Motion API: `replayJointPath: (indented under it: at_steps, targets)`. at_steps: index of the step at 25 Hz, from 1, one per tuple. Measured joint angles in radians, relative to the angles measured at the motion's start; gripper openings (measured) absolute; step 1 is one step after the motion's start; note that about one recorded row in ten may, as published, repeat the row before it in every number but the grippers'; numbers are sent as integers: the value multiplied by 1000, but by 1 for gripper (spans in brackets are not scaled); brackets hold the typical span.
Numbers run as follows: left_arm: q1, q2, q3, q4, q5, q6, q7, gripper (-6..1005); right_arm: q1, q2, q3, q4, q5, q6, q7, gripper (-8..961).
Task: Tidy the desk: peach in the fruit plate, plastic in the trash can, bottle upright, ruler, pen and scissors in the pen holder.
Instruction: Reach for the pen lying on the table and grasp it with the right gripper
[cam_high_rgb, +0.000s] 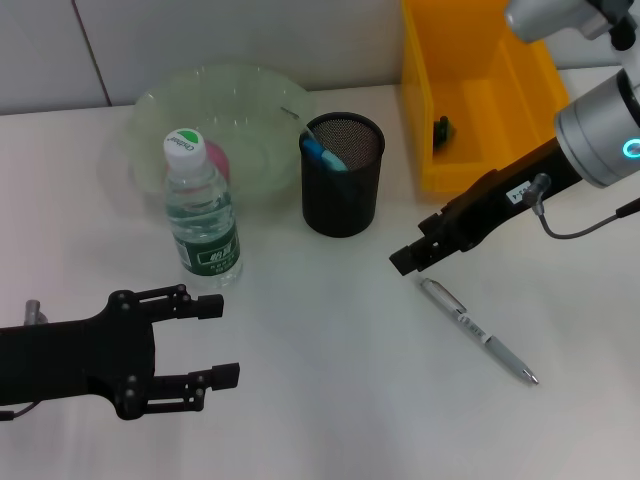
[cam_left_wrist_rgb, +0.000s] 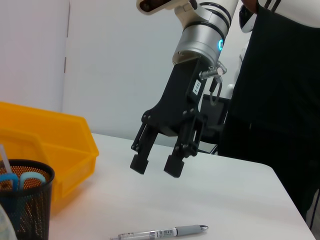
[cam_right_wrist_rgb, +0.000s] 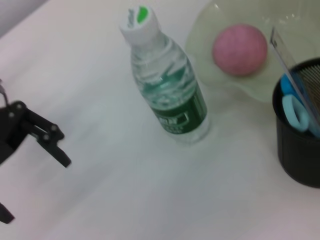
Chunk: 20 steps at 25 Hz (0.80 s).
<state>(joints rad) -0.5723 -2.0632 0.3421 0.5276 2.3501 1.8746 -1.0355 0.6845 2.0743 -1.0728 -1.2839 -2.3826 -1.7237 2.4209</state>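
Note:
A silver pen (cam_high_rgb: 478, 330) lies on the white table right of centre. Well above its far end hovers my right gripper (cam_high_rgb: 412, 248), open and holding nothing; the left wrist view shows that right gripper (cam_left_wrist_rgb: 156, 165) above the pen (cam_left_wrist_rgb: 165, 232). The bottle (cam_high_rgb: 203, 215) stands upright beside the clear green fruit plate (cam_high_rgb: 250, 100), with the pink peach (cam_right_wrist_rgb: 239, 49) inside the plate. Blue scissors (cam_right_wrist_rgb: 295, 110) and a clear ruler (cam_right_wrist_rgb: 295, 65) stand in the black mesh pen holder (cam_high_rgb: 343, 172). My left gripper (cam_high_rgb: 222, 340) is open near the front left, below the bottle.
A yellow bin (cam_high_rgb: 480, 90) stands at the back right with a small dark item (cam_high_rgb: 441, 128) inside; I cannot tell what it is. A white wall runs behind the table.

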Motion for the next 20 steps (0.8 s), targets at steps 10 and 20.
replayJointPath:
  at_steps: [10, 20]
  targets:
    - [0, 0, 2, 0, 0, 0, 0, 767, 47, 2, -116, 2, -160, 10, 116, 705]
    - [-4, 0, 14, 2, -3, -1, 5, 766, 84, 6, -266, 30, -319, 16, 293, 705]
